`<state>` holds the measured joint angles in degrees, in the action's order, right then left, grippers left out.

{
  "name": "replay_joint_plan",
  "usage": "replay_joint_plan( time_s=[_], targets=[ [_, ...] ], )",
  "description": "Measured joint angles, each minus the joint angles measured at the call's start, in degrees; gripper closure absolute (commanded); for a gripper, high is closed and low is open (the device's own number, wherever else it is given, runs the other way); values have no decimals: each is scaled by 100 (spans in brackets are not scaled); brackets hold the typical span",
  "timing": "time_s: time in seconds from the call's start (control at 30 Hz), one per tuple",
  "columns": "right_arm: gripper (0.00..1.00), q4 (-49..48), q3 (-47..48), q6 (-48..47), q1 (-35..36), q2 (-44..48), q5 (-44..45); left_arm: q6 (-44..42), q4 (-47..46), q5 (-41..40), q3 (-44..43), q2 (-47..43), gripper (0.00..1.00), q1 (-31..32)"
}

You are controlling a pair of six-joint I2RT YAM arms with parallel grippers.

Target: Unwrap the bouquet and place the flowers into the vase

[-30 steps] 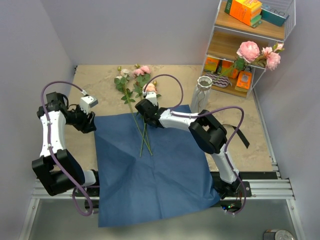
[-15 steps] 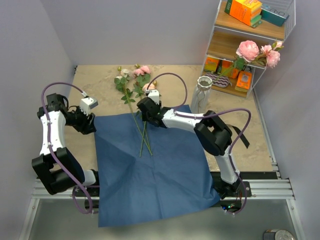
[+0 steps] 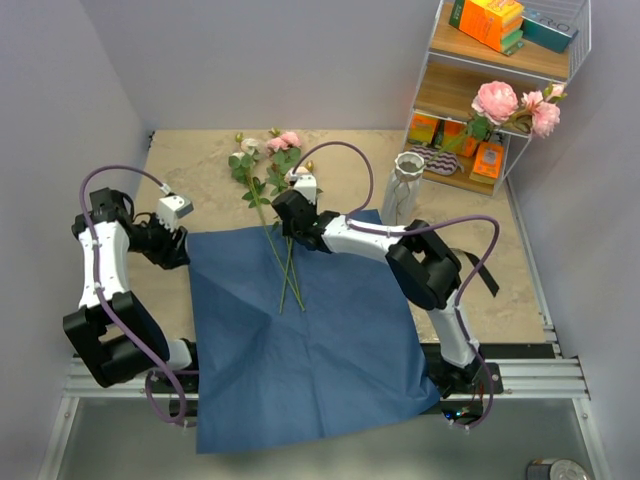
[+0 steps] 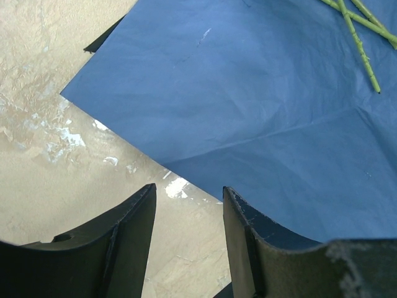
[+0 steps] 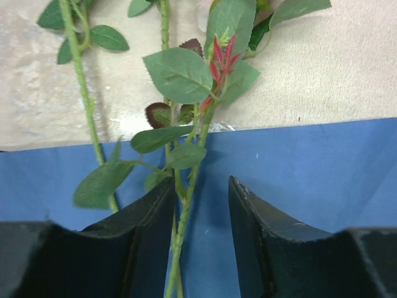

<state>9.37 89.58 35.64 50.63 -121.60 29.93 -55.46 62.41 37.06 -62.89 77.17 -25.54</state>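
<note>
**A:** Nearest first?

**B:** The blue paper point(image 3: 300, 340) lies spread flat. The left gripper point(image 4: 188, 189) hangs parted and empty at its left edge.

**A:** The flowers point(image 3: 268, 185)?

**B:** Their stems point(image 3: 290, 270) lie on the paper, heads on the table point(image 3: 190, 160) beyond. The right gripper point(image 5: 200, 181) straddles a stem, jaws apart.

**A:** Handling?

**B:** Light, thin and springy, I'd judge. Pinch bare stem, not petals. The vase point(image 3: 405, 185) stands far right.

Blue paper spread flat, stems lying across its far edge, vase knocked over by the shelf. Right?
No: the vase stands upright by the shelf, as the top external view shows. The blue paper is spread flat, with the stems across its far edge.
</note>
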Motion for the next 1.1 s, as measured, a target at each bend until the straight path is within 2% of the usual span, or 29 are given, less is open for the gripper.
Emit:
replay_joint_plan(
  time_s=[0.53, 0.7, 0.73, 0.9, 1.1],
  targets=[
    [63, -37, 149, 105, -197, -549, -109, -227, 98, 7, 0, 103, 48, -271],
    [64, 35, 474, 107, -197, -787, -107, -267, 149, 11, 0, 109, 48, -295],
    [66, 39, 555, 107, -197, -848, -105, -269, 153, 13, 0, 109, 48, -297],
    [100, 22, 730, 111, -221, -977, -107, -289, 179, 20, 0, 109, 48, -299],
    [100, -2, 651, 109, -234, -866, -98, -372, 195, 24, 0, 109, 48, -339]
  ],
)
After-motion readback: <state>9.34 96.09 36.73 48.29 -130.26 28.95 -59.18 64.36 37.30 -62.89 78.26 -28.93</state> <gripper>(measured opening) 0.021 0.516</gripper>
